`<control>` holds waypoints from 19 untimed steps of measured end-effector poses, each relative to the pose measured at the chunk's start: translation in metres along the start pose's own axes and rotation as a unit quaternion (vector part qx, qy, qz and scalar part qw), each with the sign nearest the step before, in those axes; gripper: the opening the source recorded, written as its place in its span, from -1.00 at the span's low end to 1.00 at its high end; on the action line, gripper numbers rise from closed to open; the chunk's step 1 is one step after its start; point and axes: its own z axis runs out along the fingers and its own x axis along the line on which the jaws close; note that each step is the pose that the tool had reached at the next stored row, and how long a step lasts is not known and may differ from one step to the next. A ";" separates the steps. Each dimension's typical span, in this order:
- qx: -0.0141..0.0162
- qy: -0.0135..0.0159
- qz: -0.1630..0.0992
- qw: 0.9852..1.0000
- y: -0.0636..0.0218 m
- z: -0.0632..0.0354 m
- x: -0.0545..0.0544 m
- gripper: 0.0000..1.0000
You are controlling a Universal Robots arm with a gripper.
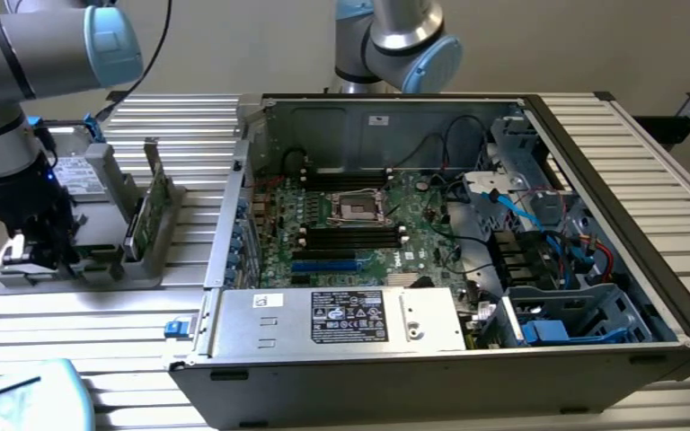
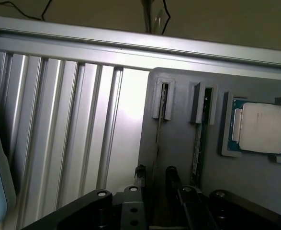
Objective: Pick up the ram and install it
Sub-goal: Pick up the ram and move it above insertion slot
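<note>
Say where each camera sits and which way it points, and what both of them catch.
Exterior view: off the arm, raised, looking down on the open computer case and the gray holder on the exterior view's left; the arm and gripper show.
Wrist view: on the wrist, looking past the open gripper onto the holder, the ram standing on edge, and a processor chip.
Shared: holder, gripper and ram.

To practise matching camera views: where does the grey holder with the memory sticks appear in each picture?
Exterior view: the grey holder stands at the exterior view's left, beside the computer case.
Wrist view: the grey holder lies under the open tool, a silver chip on it.
Shared landmark: the ribbed metal table.
</note>
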 end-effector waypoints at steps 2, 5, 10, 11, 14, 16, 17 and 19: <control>0.000 0.001 -0.002 1.000 0.0001 0.0019 0.000 -0.39; 0.000 0.002 -0.003 1.000 0.0003 0.0047 0.000 -0.39; 0.000 0.003 -0.003 1.000 0.0003 0.0060 0.000 -0.39; 0.000 0.002 -0.003 1.000 0.0003 0.0061 -0.001 -0.39; 0.000 0.002 -0.004 1.000 0.0002 0.0073 -0.001 -0.39; 0.000 0.002 -0.004 1.000 0.0002 0.0072 -0.001 -0.39; 0.000 0.002 -0.004 1.000 0.0002 0.0072 -0.001 -0.39; 0.000 0.002 -0.004 1.000 0.0002 0.0073 -0.001 -0.39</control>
